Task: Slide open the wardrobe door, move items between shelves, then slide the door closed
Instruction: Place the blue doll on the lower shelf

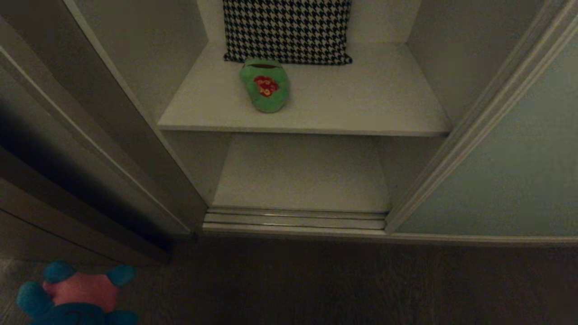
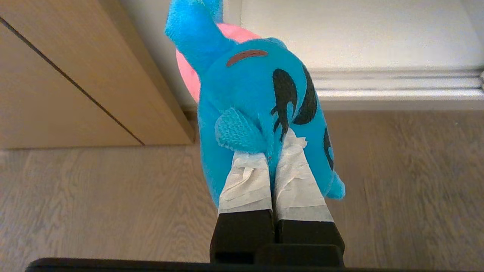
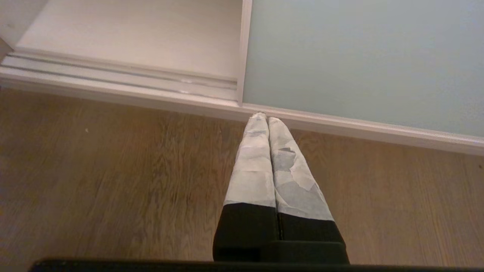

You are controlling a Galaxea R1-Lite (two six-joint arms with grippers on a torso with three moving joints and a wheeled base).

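The wardrobe stands open, its pale grey-green sliding door pushed to the right. A green frog toy in a red shirt lies on the upper white shelf. The lower shelf is bare. My left gripper is shut on the blue toy with a pink top, pinching its plush above the wooden floor; that toy shows at the head view's lower left corner. My right gripper hangs shut and empty over the floor, close to the door and its bottom track.
A black-and-white houndstooth cushion leans at the back of the upper shelf behind the frog. Sliding tracks run along the wardrobe's threshold. A wooden cabinet side stands left of the opening. Wood floor lies in front.
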